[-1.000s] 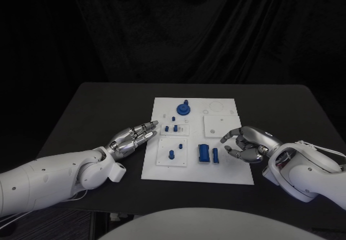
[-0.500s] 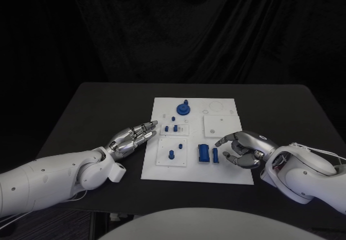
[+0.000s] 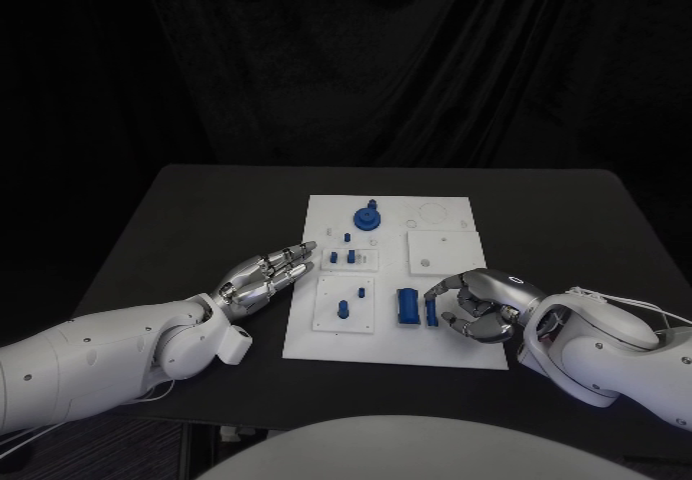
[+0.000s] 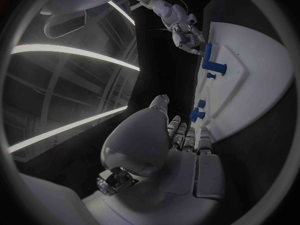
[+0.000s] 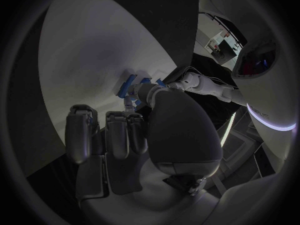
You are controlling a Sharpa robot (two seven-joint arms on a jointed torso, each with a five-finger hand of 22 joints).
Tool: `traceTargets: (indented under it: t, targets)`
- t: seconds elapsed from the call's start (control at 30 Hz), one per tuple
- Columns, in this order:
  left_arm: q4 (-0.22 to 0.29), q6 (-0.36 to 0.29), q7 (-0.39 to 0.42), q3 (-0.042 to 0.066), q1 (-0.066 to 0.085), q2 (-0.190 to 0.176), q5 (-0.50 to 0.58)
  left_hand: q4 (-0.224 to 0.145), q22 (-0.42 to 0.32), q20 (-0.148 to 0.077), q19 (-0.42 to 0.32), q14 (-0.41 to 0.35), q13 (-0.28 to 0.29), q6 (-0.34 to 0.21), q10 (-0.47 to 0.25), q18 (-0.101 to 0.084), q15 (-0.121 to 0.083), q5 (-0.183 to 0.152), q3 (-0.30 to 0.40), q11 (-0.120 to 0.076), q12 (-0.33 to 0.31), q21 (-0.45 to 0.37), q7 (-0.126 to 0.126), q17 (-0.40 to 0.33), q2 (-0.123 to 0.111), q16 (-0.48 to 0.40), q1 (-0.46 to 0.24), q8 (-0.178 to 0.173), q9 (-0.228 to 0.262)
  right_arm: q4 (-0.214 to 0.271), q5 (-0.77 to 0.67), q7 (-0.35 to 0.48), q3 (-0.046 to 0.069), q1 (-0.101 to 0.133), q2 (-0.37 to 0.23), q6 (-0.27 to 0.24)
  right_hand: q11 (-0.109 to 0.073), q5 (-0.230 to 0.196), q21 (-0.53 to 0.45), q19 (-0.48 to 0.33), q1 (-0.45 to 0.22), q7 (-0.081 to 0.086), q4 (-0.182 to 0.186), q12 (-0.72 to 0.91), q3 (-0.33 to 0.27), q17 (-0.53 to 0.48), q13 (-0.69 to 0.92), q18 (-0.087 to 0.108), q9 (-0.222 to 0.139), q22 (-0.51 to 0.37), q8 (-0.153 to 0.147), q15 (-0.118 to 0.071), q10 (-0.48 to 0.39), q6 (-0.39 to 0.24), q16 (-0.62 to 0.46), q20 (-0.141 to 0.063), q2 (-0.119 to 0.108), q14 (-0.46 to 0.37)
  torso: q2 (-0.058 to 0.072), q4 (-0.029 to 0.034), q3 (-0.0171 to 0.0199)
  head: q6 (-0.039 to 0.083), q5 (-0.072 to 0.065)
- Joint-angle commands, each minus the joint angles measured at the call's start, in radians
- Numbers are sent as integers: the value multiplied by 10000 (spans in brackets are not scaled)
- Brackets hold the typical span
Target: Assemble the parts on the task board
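silver fingers of your right hand (image 3: pixel 480 303) curl in over the near right corner of the task board (image 3: pixel 398 350), just beside the slim blue bar (image 3: pixel 430 308). you cannot tell from these views whether the fingertips touch it or hold anything. the bar lies next to the thicker blue block (image 3: pixel 408 306), both flat on the white plate. your left hand (image 3: pixel 263 278) hovers off the board's left edge above the black table (image 3: pixel 188 220), fingers stretched out flat and apart, holding nothing, their tips close to the board's rim. further in you see a blue peg piece (image 3: pixel 342 308) on a small square, then two short blue pegs (image 3: pixel 342 257). at the far end stands a round blue knob (image 3: pixel 368 216). behind the table hangs a dark curtain (image 3: pixel 389 80).
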Motion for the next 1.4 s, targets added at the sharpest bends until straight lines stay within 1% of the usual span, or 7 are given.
traceTargets:
  t: [0.03, 0.67, 0.9, 1.0, 1.13, 1.27, 1.4]
  targets:
    - [18, 45, 142, 8, -12, 20, 48, 1, 11, 85, 14, 14, 13, 40, 24, 145, 51, 26, 50, 62, 40, 13, 9, -16, 22, -37, -101, 48, 7, -25, -104, -409, -7, -55, 40, 427, -35, -55, -51, 337, -100, 25, 0, 27, 73, 1552, 2628, 6, 14, 2110, -37, -39, 1058, 83, -56, -37, 17, 818, -1, 9, -1, -2, -12]
    - [8, 32, 216, 8, -44, 46, 48, -10, 33, 87, 28, 14, 13, 49, 27, 144, 56, 31, 64, 73, 48, 25, 18, -16, 21, -37, -103, 47, 6, -40, -105, -498, -6, -84, 15, 84, -19, -232, -278, 225, -269, 11, -42, 27, 127, 1327, 2628, 60, -77, 2036, -186, -7, 1058, 25, -170, 1, 56, 759, -3, -4, 5, -2, 9]
    - [215, -297, 608, 10, -55, -81, 48, -41, 55, 66, 48, 14, 22, 112, 58, 135, 53, 58, 85, 81, 91, 39, 32, -16, -1, -37, -95, 58, 14, 202, -105, 432, -1, -71, -258, -1200, 15, -670, -71, 339, -406, 102, -69, 27, 35, 1499, 2628, 5, 149, 2110, 273, -3, 1058, 1014, -90, -9, 171, 816, -3, -4, 4, -2, 69]
    - [411, -553, 961, 12, -55, -163, 49, -125, 168, 5, 169, 14, 85, 379, 338, 79, 48, 405, 141, 117, 441, 122, 59, -16, -141, -37, -67, 101, 39, 265, -101, 1458, 3, 17, -419, -2312, 103, -1888, -438, 165, -682, 162, 279, 2, -408, 892, 2584, 87, 404, 1986, 743, 83, 1021, 1569, -387, 67, 408, 665, -5, -5, 8, -2, 64]
    - [868, -1009, 1420, 13, -46, -356, 49, -160, 246, -67, 291, 33, 139, 760, 660, 29, 21, 1021, 112, 106, 832, 197, 30, -7, -345, -26, -94, 156, 75, 231, 296, 2936, 6, 353, -589, -3646, 141, -1704, -1910, -603, -816, 126, 765, -759, -1507, -710, 1387, 403, 699, 1488, 1249, 143, -45, 1630, -1337, 148, 653, 85, -18, -6, 13, -2, 25]
    - [1235, -1391, 1710, 14, 62, -550, 49, -115, 252, -138, 314, 60, 161, 1013, 842, 25, -47, 1157, 112, 76, 1034, 210, 8, 3, -374, -12, -127, 190, 92, -109, 1651, 4047, 7, 825, -486, -4101, 471, -1567, -7733, -3776, -749, 308, 1156, -3683, -1978, -5374, -2124, 1324, 992, -673, 1775, 522, -3833, 1340, -4965, 495, 1026, -2699, -55, -24, 15, -2, 0]
    - [1472, -1745, 1997, 15, 280, -660, 50, -15, 268, -195, 347, 100, 188, 1269, 1063, 11, -86, 1213, 185, 52, 1272, 230, -2, 17, -301, 5, -112, 217, 107, -584, 3664, 4884, 7, 1090, -291, -3630, 1245, -1584, -10127, -5834, -836, 564, 1050, -6871, -1791, -7201, -4763, 1040, 974, -1866, 1700, 1473, -8296, 565, -7817, 1099, 1076, -6267, -229, -77, 32, -2, -7]
